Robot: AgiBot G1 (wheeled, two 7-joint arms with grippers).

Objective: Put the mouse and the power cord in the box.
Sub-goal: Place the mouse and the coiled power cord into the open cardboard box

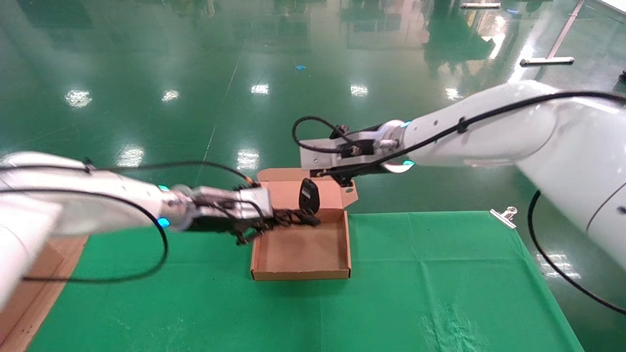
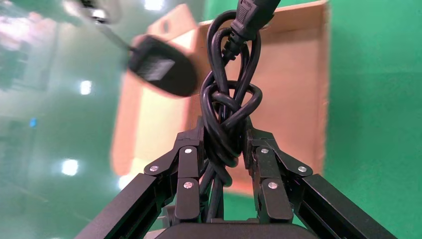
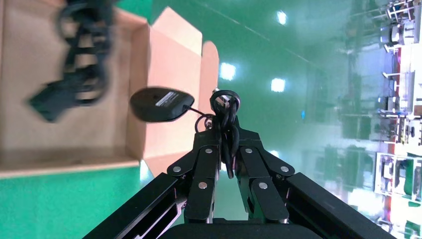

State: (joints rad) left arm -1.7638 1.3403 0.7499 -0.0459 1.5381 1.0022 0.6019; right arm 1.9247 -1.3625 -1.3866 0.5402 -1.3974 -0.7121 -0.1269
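A shallow brown cardboard box [image 1: 301,252] sits open on a green-covered table [image 1: 440,283], its flap lid standing up along the side farthest from the robot. Both arms reach over the box, each carrying one item. The left gripper [image 2: 226,149] has its fingers clamped on the knotted bundle of the power cord [image 2: 226,109], which hangs just above the box's far-left corner with its chunky plug pointing across the box floor. The right gripper [image 3: 226,144] is above and beyond the box lid, its fingers pinched on the coiled end of a thin cable, from which the mouse [image 1: 309,195] dangles upright in front of the lid, over the far end of the box and near the cord. Neither item appears to rest in the box yet. This looks like the placing step: next, each arm likely needs to lower its load inside the walls, then let go.
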